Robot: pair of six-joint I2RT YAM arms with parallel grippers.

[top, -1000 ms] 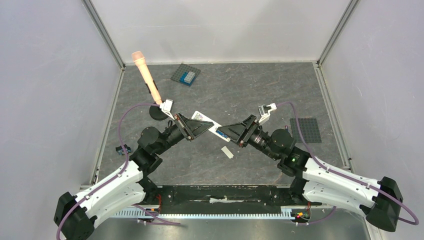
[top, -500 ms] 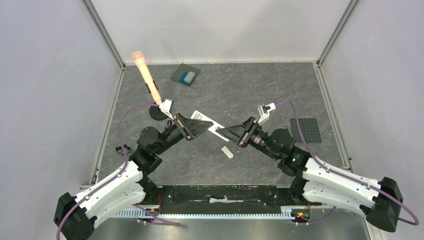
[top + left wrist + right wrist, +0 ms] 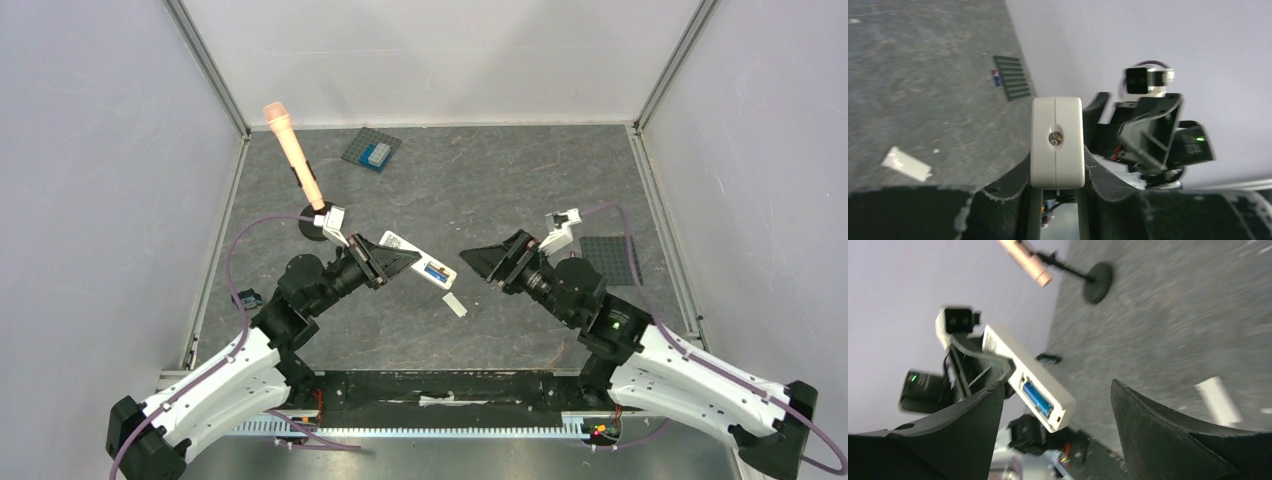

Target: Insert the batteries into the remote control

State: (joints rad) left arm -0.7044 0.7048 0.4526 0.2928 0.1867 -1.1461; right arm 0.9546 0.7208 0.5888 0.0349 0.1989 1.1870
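My left gripper (image 3: 402, 258) is shut on the white remote control (image 3: 425, 266) and holds it above the table, back side up. The remote's battery bay is open with a blue battery (image 3: 435, 271) in it. From the right wrist, the remote (image 3: 1013, 360) shows that blue battery (image 3: 1037, 399) lying in the bay; I cannot tell whether a second lies beside it. In the left wrist view the remote (image 3: 1056, 142) is seen end-on, clamped in my left gripper (image 3: 1056, 165). My right gripper (image 3: 482, 258) is open and empty, a short way right of the remote; it shows again in its own wrist view (image 3: 1057, 386).
A short white strip (image 3: 455, 305) lies on the table below the remote. A peach cylinder on a black stand (image 3: 293, 160) rises at the back left. A light-blue block on a grey studded plate (image 3: 372, 152) sits at the back. A dark studded plate (image 3: 610, 260) lies right.
My right gripper has drawn back to the right, off the remote's end, and now stands open. My left gripper has shifted the remote slightly toward the near side.
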